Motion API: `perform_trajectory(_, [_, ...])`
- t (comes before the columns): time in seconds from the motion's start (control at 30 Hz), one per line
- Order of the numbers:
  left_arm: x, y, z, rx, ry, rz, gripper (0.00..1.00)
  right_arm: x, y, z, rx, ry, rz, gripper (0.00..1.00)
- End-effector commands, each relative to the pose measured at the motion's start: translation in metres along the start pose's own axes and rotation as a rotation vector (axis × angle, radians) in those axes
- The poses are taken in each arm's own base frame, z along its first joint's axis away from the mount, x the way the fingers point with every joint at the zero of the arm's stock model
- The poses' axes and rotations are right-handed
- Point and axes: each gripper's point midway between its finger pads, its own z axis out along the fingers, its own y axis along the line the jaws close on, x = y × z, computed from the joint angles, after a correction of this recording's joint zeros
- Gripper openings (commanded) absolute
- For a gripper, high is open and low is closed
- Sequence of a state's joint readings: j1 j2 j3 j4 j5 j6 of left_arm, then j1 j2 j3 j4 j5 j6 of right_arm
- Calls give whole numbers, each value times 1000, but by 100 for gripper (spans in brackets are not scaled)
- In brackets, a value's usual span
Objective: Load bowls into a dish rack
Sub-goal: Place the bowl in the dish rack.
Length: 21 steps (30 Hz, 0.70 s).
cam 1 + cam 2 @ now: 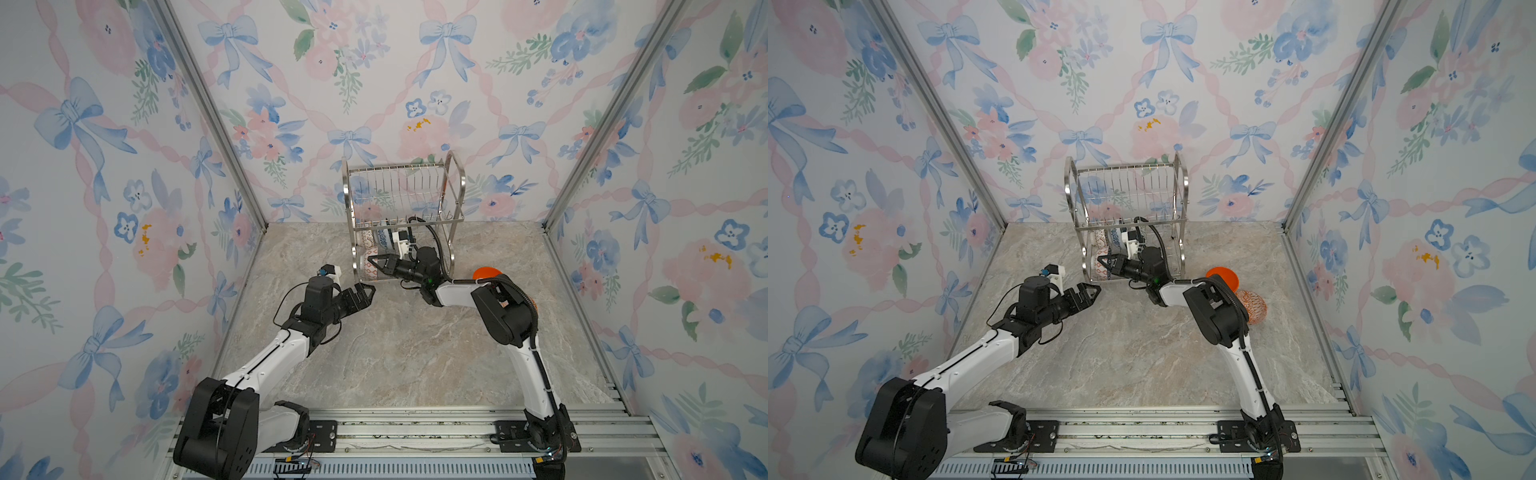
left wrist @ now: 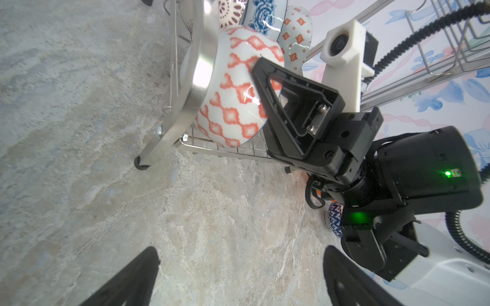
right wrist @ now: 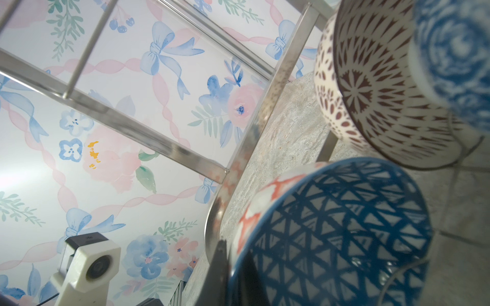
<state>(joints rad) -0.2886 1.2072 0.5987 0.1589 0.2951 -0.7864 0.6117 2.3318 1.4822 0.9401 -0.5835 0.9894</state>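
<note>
Floral bow wallpaper walls (image 1: 374,62), marbled tabletop (image 1: 395,353)

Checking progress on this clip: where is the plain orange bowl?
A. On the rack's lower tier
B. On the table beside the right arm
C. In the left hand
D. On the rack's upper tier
B: the plain orange bowl lies on the table, outside the dish rack and partly behind the right arm.

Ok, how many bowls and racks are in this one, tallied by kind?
Bowls in the dish rack: 4
Bowls on the table: 2
Dish rack: 1
Total: 7
</note>
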Motion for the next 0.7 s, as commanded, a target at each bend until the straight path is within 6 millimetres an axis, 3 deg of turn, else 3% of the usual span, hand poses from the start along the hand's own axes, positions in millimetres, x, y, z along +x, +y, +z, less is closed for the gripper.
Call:
perform_trajectory(0.0, [-5, -8, -4, 7, -13, 29, 98, -5, 22, -1, -5, 9, -55, 8])
perform_trajectory(0.37, [-7, -9, -5, 3, -14, 32, 97, -3, 23, 0, 0, 20, -67, 18])
perform_trajectory(0.67, [-8, -9, -7, -1, -16, 37, 98, -3, 25, 0, -3, 19, -71, 19])
